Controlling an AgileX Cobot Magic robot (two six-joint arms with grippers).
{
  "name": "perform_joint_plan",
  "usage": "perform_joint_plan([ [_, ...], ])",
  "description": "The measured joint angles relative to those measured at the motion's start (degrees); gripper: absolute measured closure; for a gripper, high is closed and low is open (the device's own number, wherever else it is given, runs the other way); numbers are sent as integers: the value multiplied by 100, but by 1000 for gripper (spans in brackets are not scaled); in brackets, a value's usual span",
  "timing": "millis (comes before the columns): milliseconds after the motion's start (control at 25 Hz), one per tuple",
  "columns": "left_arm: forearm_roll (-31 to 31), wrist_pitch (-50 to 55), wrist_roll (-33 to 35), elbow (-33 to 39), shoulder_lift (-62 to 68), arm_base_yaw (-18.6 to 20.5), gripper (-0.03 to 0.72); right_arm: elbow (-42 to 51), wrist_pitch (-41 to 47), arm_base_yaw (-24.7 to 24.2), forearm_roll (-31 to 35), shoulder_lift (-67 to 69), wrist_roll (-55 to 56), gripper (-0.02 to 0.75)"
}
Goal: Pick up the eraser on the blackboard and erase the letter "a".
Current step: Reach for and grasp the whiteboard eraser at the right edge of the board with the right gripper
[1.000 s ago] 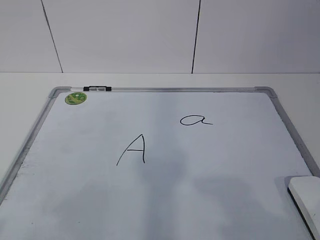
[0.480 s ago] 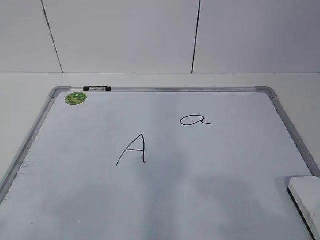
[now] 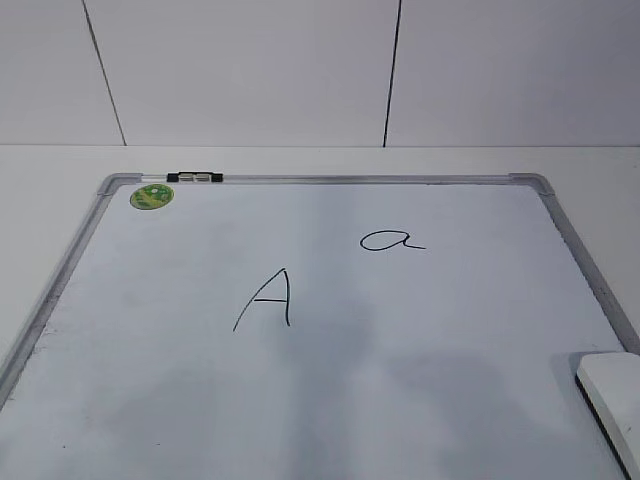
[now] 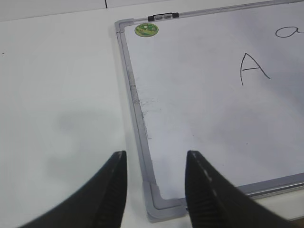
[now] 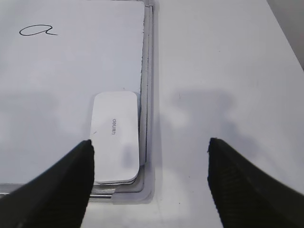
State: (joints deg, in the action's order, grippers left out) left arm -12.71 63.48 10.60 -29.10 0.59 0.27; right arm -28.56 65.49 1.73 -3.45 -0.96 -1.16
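The blackboard is a white board with a silver frame, lying flat on the table. The cursive letter "a" sits right of centre; it also shows in the right wrist view. The white eraser lies in the board's near right corner, and the right wrist view shows it against the frame. My right gripper is open wide above that corner, its left finger beside the eraser, holding nothing. My left gripper is open and empty above the board's near left corner. Neither gripper shows in the exterior view.
A taller capital "A" is drawn left of the small "a". A round green sticker and a black clip sit at the board's far left corner. White table surface lies right of the board; a panelled wall stands behind.
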Motion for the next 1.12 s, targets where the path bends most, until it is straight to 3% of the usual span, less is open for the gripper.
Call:
perform_joint_plan([
  [360, 0, 0, 0, 0, 0, 0, 382, -206, 0, 0, 25, 93, 0, 146],
  [680, 0, 0, 0, 0, 0, 0, 382, -786, 25, 0, 25, 1679, -12, 146],
  [1120, 0, 0, 0, 0, 0, 0, 382, -862, 290, -9, 419, 3147, -278, 146],
])
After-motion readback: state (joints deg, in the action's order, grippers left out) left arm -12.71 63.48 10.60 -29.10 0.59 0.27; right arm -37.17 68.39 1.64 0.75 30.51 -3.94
